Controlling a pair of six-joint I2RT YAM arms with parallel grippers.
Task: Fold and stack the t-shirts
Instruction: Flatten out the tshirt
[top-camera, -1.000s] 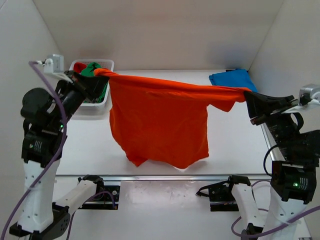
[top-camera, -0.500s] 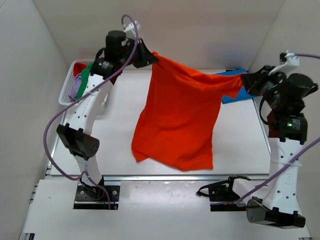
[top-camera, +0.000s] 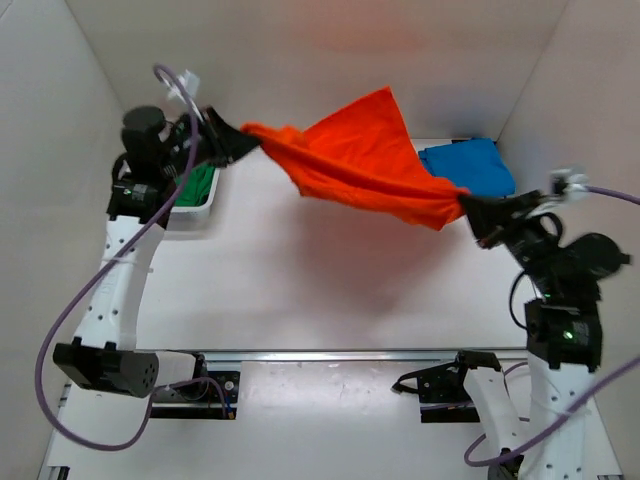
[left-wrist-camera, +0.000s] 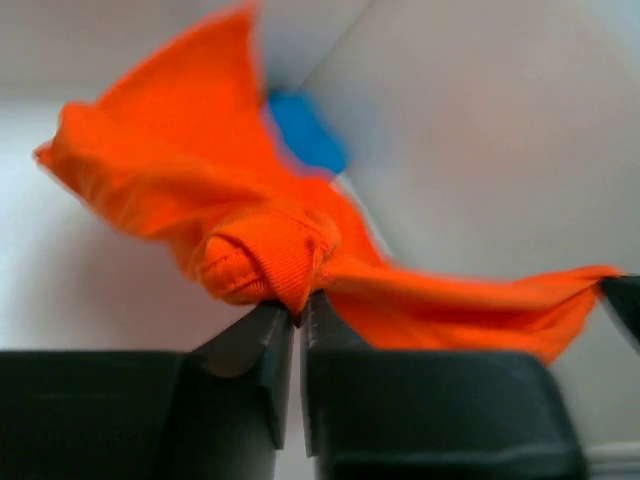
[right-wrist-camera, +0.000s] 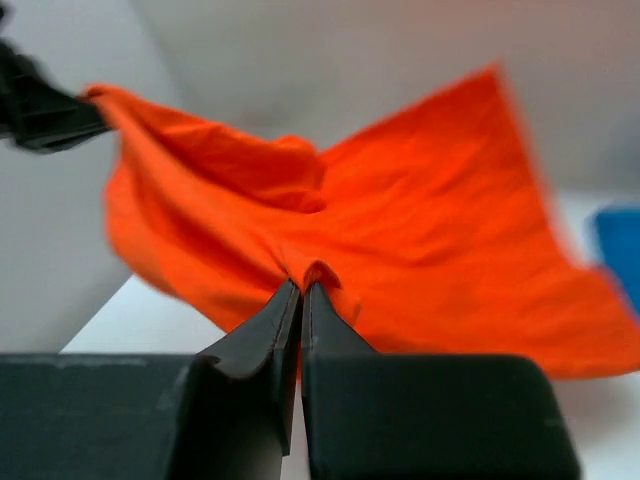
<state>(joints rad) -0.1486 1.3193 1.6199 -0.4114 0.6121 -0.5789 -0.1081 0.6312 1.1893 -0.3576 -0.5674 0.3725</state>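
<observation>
Tabletop (top-camera: 300, 290) basket (top-camera: 185, 213) holds green shirt (top-camera: 200, 185) (overhead only).

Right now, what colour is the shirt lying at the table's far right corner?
That shirt is plain blue, clearest in the top external view.

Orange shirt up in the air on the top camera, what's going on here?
Both arms hold the orange t-shirt in the air, strung between them. The left gripper has a grip on a bunched edge near the white basket, the right gripper on the opposite end. The cloth billows up toward the back wall. A blue t-shirt lies folded in the far right corner; a green one sits in the basket. The orange one is not folded yet.
</observation>
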